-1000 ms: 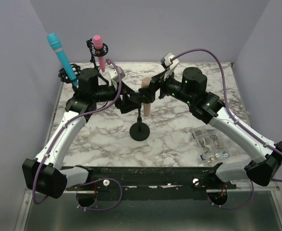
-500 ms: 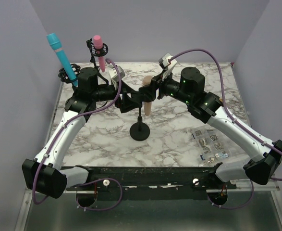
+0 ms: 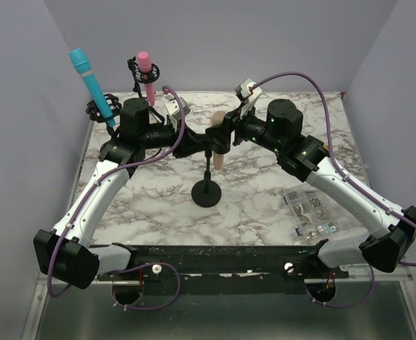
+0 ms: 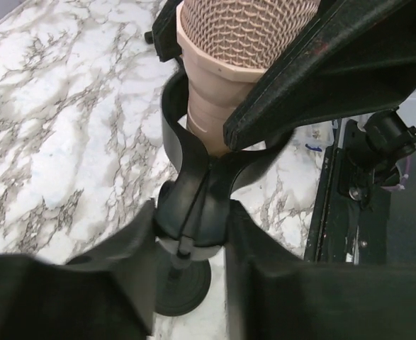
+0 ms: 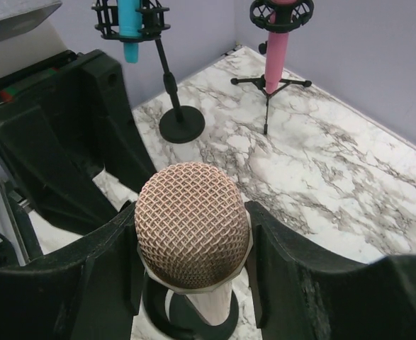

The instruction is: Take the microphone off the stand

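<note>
A tan microphone [image 3: 218, 160] with a mesh head [image 5: 192, 223] stands upright in the black clip of a stand [image 3: 207, 191] at mid-table. My right gripper [image 5: 192, 237] is shut on the microphone's head, one finger pressing each side. My left gripper [image 4: 191, 234] is shut on the stand's clip joint [image 4: 193, 198], just below the microphone's body [image 4: 222, 64]. The stand's round base [image 4: 186, 287] shows on the marble beneath. From above, the left gripper [image 3: 202, 145] and the right gripper [image 3: 220, 133] meet at the stand's top.
A blue microphone [image 3: 91, 81] in a round-base stand and a pink microphone [image 3: 147, 74] on a tripod stand are at the back left. A clear bag of small parts [image 3: 310, 212] lies at the right front. Purple walls enclose the table.
The right gripper's fingers closed onto the microphone's head. After that, the left gripper slid right and closed on the stand's clip joint. The microphone stays in its clip.
</note>
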You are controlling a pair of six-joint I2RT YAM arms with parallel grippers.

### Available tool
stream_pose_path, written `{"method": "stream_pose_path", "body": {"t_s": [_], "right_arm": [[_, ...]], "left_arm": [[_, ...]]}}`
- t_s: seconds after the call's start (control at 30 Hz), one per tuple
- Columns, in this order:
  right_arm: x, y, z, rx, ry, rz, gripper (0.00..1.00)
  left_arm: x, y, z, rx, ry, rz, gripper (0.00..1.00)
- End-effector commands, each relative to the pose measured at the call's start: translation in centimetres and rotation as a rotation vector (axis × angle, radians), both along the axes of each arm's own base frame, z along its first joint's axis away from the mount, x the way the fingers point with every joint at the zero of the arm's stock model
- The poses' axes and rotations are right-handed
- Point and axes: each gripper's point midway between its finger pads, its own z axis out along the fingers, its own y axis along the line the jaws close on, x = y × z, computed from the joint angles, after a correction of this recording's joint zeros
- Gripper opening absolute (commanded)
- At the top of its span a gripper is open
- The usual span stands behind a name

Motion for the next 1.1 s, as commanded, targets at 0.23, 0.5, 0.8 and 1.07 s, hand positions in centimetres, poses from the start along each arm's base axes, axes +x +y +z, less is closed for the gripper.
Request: {"method": "stream_pose_path", "body": {"t_s": [0.23, 0.5, 0.8, 1.07], "right_arm": [[0.3, -1.4, 3.7, 0.093, -0.065, -0.068, 0.01], [2.3, -5.4, 5.6, 0.124, -0.087, -0.315, 0.01], [2.0, -12.5, 2.7, 0.078, -0.07, -0.608, 0.01], [1.6, -17.0, -0.7, -0.006, -0.039, -0.807, 0.01]], "left_arm": [[0.8, 0.3, 0.6, 0.045, -0.073, 0.071, 0.0], [1.3, 1.0, 1.2, 0.051, -0.111, 0.139, 0.0], [2.0, 2.5, 2.9, 0.014, -0.22, 0.279, 0.0], [3.6, 4.4, 3.0, 0.03, -0.247, 0.472, 0.0]]}}
